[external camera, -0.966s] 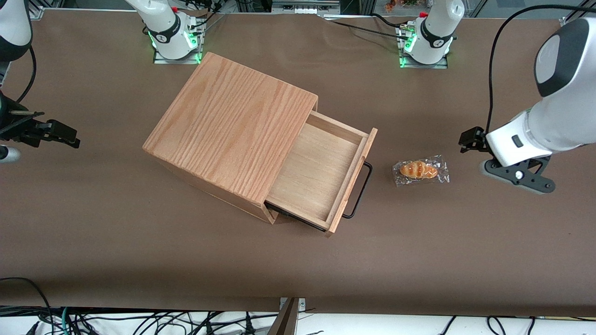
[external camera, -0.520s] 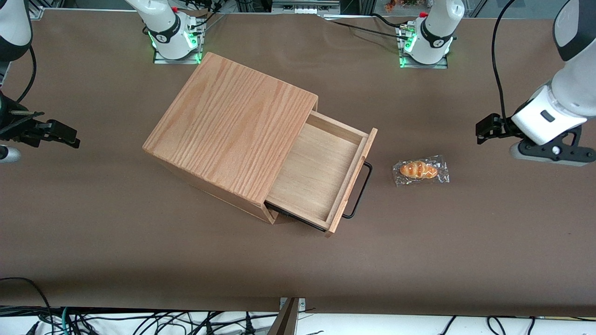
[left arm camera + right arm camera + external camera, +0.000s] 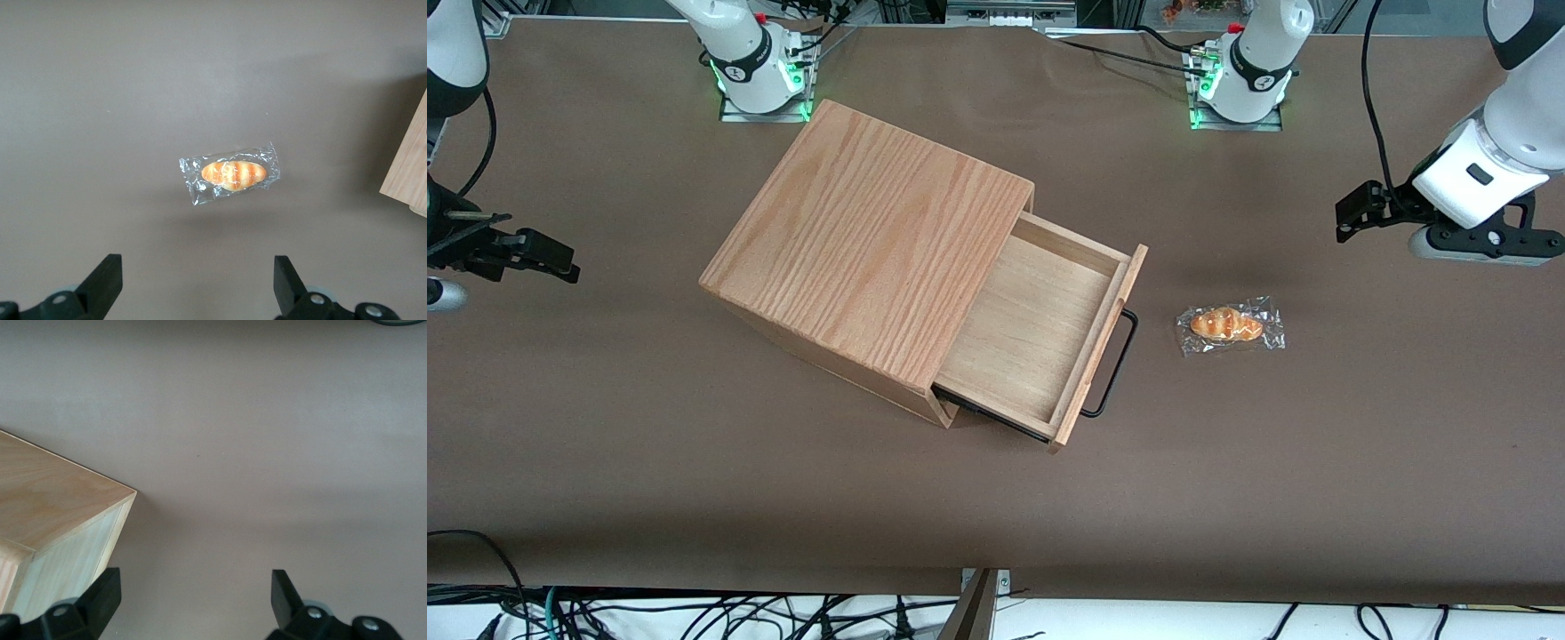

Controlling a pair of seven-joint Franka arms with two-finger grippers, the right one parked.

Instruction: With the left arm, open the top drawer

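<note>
Pincer (image 3: 197,293) spread wide and empty, high above the bench (image 3: 694,498), well apart from the top drawer (image 3: 1040,333). Drawer pulled well out of the oak box (image 3: 871,258), nothing inside. Wrapped bun (image 3: 1230,324) near the handle (image 3: 1112,369); liable to be swept aside by any low pass.

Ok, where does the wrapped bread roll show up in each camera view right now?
Front view: the wrapped bread roll lies on the brown table, in front of the open top drawer, apart from its handle.
Left wrist view: the roll lies on the table; the open gripper hangs above, holding nothing.
Right wrist view: not in it.
Shared landmark: the wooden box, whose corner shows beside the roll.
</note>
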